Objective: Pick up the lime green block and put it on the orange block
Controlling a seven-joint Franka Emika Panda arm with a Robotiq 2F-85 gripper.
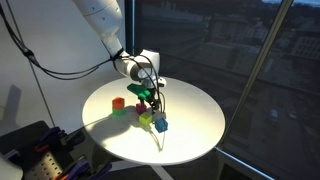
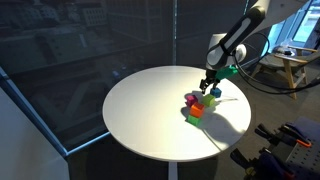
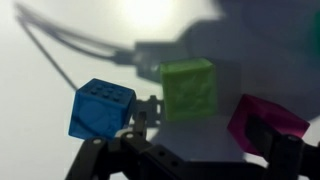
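Dark Robotiq gripper (image 3: 205,150), fingers apart and empty, hangs over the small, yellowish lime green block (image 3: 188,88), which sits flat on the round white table (image 1: 195,105) between a dot-topped blue plastic cube (image 3: 102,108) and a magenta-pink cube (image 3: 262,118). A clean pick likely means centring the jaws on its side faces and descending without nudging either neighbour. Beyond, the small orange-red orange block (image 1: 118,104) stands apart from the cluster.

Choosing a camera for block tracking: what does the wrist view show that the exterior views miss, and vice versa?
Wrist only: a close-up of the blue block, with dots on its top face. Exterior only: the orange block, the arm, the whole round table. Both: blue block, a green block, the magenta block, the hand.
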